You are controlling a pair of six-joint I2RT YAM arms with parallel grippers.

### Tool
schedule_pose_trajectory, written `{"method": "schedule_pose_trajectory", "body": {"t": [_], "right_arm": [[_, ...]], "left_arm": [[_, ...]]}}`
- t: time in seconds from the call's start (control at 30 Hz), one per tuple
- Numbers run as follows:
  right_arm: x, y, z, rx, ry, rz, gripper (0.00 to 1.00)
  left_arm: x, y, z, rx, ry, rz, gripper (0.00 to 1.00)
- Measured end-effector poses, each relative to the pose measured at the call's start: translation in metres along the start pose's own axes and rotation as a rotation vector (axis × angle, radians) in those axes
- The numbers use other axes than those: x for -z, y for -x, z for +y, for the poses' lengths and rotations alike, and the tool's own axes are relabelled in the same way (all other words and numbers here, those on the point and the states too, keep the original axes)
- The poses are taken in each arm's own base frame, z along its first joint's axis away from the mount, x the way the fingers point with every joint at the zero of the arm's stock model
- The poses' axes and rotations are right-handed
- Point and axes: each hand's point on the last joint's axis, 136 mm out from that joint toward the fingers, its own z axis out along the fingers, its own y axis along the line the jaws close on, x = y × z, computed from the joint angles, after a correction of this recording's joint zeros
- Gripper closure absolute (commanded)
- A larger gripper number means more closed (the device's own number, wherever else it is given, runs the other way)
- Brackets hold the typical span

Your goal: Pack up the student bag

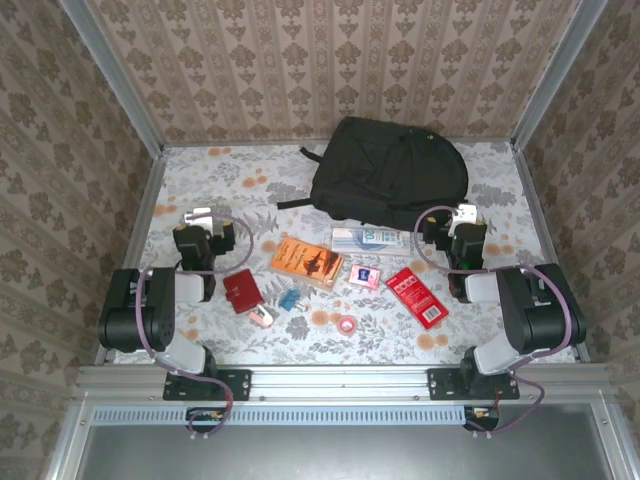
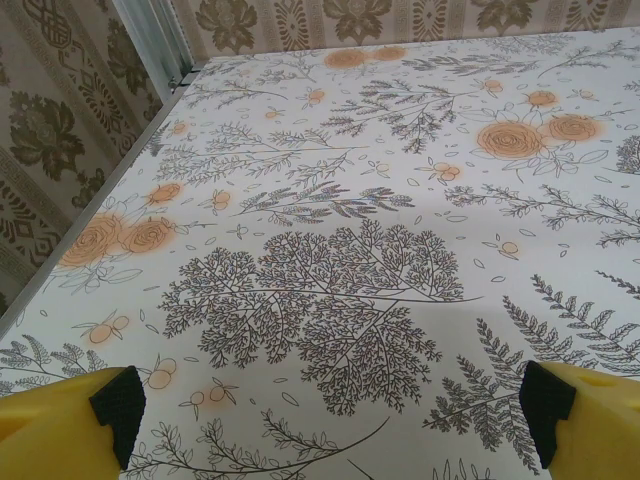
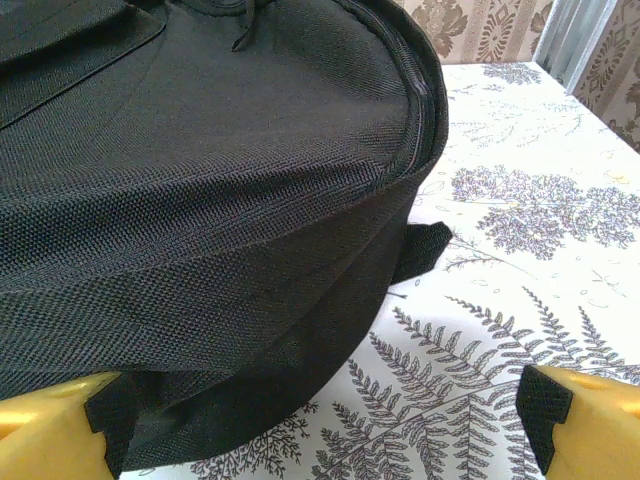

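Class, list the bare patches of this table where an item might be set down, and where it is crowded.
Bare: the far-left corner, between the left rail and the student bag, ahead of the left pincer. Crowded: the middle, from the red wallet past the orange book to the red packet.

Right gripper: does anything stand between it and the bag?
Nothing visible does. In the right wrist view the bag lies directly in front of the open right gripper. The bag's edge is close to the fingertips, and beside it there is only table.
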Motion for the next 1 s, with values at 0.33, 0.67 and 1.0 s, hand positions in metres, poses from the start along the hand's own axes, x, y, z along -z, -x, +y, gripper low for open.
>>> {"method": "schedule_pose_trajectory", "body": {"t": [0.33, 0.67, 1.0], "right_arm": [[0.0, 0.0, 0.0, 0.0, 0.0, 0.0, 0.0], [0.0, 0.0, 0.0, 0.0, 0.0, 0.0, 0.0], [0.011, 0.008, 0.007, 0.024, 0.018, 0.002, 0.0]], "left_arm": [[0.0, 0.0, 0.0, 0.0, 0.0, 0.0, 0.0], [0.0, 0.0, 0.0, 0.0, 0.0, 0.0, 0.0], [0.014, 0.014, -0.002, -0.026, 0.009, -0.007, 0.0]]}}
